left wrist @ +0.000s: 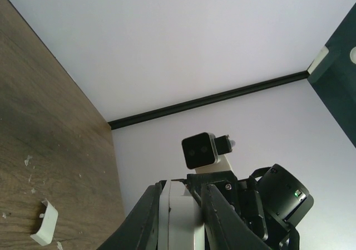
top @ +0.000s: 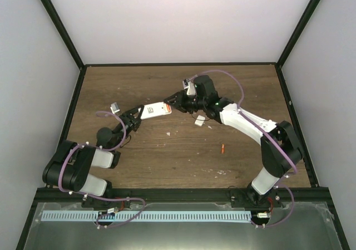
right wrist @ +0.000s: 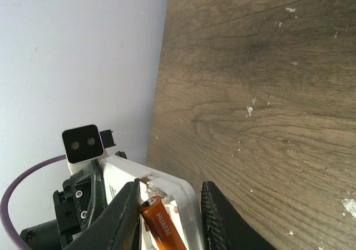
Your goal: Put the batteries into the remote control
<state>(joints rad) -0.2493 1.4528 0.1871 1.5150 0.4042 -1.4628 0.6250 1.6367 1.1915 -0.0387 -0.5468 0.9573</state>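
Observation:
My left gripper [top: 139, 115] is shut on the near end of the white remote control [top: 156, 111] and holds it above the table. In the left wrist view the remote [left wrist: 181, 228] stands clamped between the fingers of that gripper [left wrist: 179, 205]. My right gripper [top: 176, 101] is at the remote's red-orange end. In the right wrist view its jaws [right wrist: 169, 216] stand apart on either side of the remote's open end [right wrist: 186, 205]. An orange battery [right wrist: 161, 230] lies there against the left finger. A second battery [top: 222, 148] lies on the table, right of centre.
A small white square piece [top: 199, 122] lies on the wooden table [top: 167, 161] under the right arm; it also shows in the left wrist view [left wrist: 45, 223]. White walls and a black frame [top: 178, 64] enclose the table. Small white specks dot the wood.

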